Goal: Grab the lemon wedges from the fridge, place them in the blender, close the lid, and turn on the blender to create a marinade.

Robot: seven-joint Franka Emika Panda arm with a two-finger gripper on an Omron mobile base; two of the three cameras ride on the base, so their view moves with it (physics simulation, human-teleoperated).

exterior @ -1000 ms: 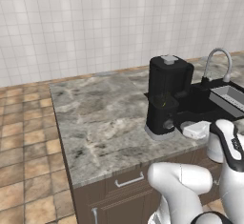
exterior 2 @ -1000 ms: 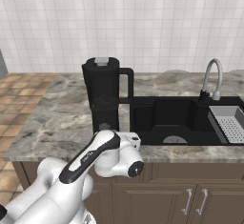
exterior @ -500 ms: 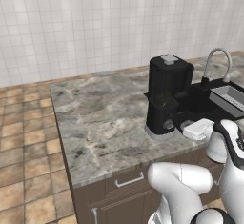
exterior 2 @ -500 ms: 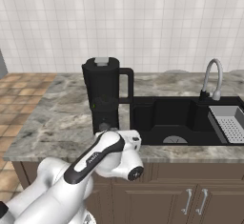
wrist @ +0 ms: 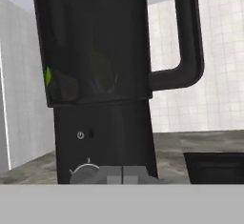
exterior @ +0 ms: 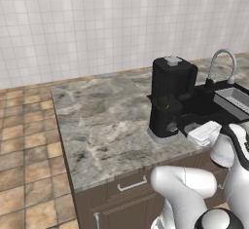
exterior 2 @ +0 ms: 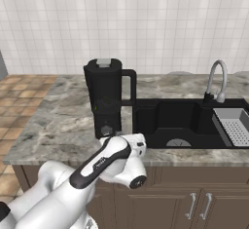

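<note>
A small power symbol (wrist: 80,135) is printed on the front of the blender (wrist: 107,80) base, above the round knob (wrist: 86,174), which has tick marks around it. No words, brands or numbers can be read anywhere else.

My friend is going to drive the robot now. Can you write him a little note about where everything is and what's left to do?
Gripper: low in front of the blender, right at its knob; fingertips look together, holding nothing.
Blender stands on the counter beside the sink.
Done: lemon wedges are in the jar, lid is on.
Left: turn the knob to start the blender.
</note>
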